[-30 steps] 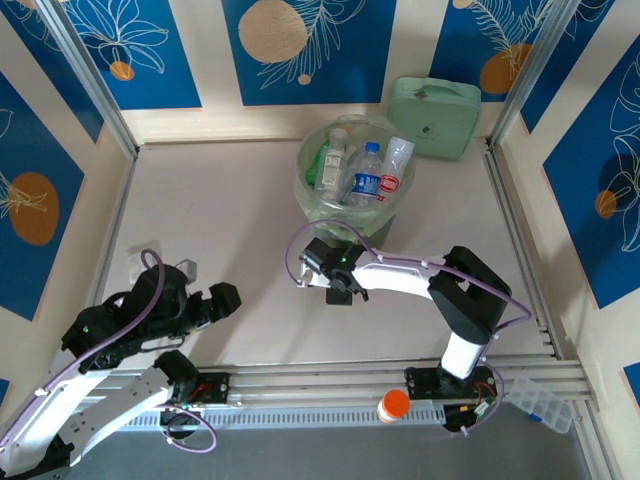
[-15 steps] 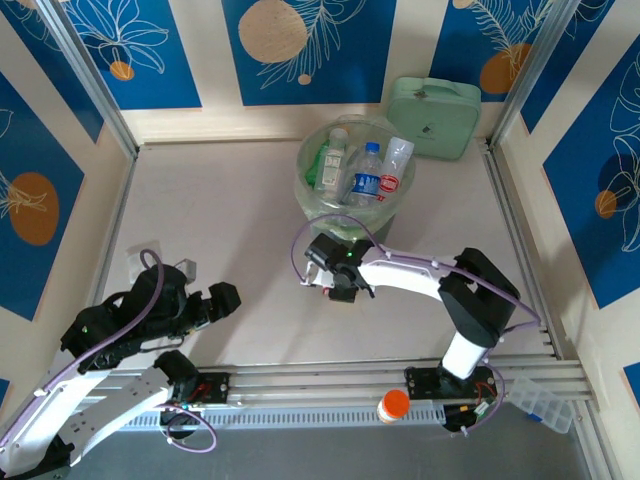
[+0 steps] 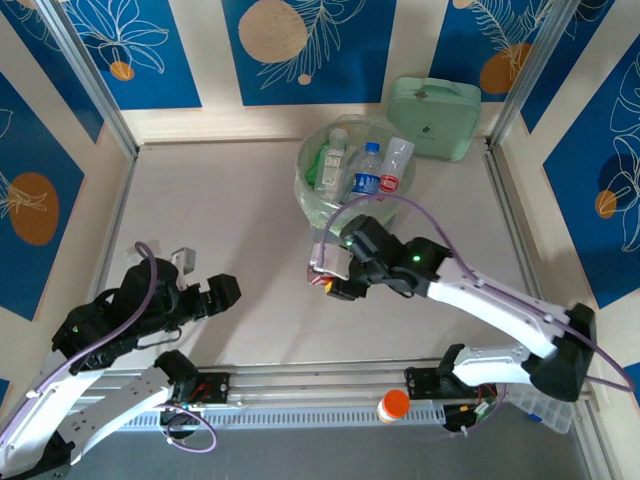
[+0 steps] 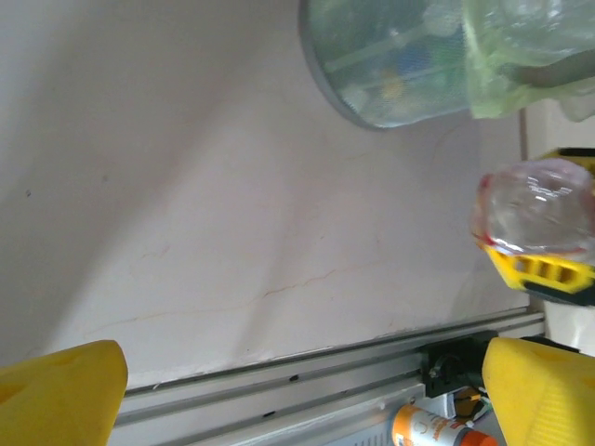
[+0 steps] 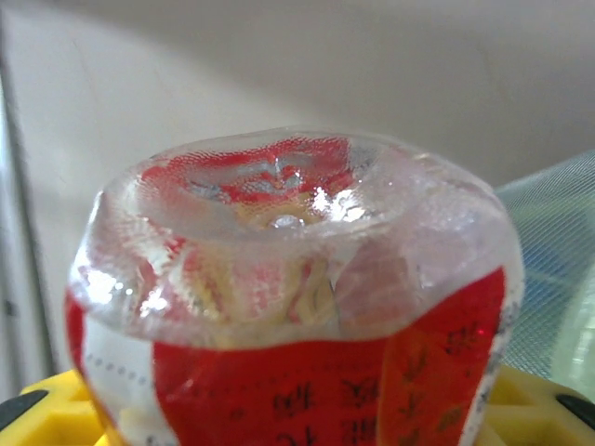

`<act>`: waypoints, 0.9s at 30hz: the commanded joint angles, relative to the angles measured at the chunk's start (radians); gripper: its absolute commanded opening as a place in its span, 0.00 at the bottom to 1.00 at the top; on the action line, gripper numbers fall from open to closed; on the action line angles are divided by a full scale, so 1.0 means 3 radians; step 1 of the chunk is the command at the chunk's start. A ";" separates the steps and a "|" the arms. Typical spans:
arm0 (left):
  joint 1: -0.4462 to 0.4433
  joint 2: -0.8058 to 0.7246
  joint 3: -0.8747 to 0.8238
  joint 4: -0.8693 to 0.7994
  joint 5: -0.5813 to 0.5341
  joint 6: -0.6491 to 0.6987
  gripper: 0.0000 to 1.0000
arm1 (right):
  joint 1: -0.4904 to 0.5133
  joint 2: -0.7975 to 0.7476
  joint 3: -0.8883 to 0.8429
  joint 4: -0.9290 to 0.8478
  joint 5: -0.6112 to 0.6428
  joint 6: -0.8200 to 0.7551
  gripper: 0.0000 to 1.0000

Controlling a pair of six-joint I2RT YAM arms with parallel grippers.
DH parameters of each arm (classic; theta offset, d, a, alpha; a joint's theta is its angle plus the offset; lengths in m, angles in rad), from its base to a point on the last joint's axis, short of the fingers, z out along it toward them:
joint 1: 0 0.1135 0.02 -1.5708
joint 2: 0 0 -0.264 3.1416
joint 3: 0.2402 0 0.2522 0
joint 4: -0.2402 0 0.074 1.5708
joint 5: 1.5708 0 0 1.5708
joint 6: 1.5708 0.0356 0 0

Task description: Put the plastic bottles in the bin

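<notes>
The right gripper clamped a clear, red-labelled bottle beside the round translucent bin. The left gripper gaped wide over open, smooth tabletop.

A mint-green zip case sits by the far wall, an orange-capped container on the front rail.

Pale table seen from above. Top right, translucent bin with green liner. Right edge, clear bottle clamped by right gripper. Below, metal rail, orange-capped item; left gripper spread wide.
</notes>
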 commanded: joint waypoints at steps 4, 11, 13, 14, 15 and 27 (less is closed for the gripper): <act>0.0037 0.0102 0.0192 0.0254 -0.0013 0.0212 0.98 | -0.0495 -0.0377 0.0644 -0.0024 -0.0874 0.0742 0.52; 0.0042 0.0354 0.0366 0.0313 0.0011 0.0326 0.98 | -0.1564 -0.0185 0.1242 0.0743 -0.1043 0.1567 0.51; 0.0039 0.0401 0.0393 0.0337 0.0029 0.0345 0.97 | -0.1803 0.0017 0.1434 0.0959 -0.0945 0.1725 0.50; 0.0039 0.0417 0.0405 0.0341 0.0034 0.0349 0.98 | -0.1883 0.0112 0.1512 0.1032 -0.0930 0.1742 0.50; 0.0041 0.0429 0.0413 0.0343 0.0039 0.0356 0.98 | -0.1943 0.0239 0.1628 0.1079 -0.0826 0.1738 0.50; 0.0039 0.0425 0.0459 0.0192 0.0011 0.0425 0.98 | -0.2185 0.1659 0.2920 0.1016 -0.0556 0.1041 0.51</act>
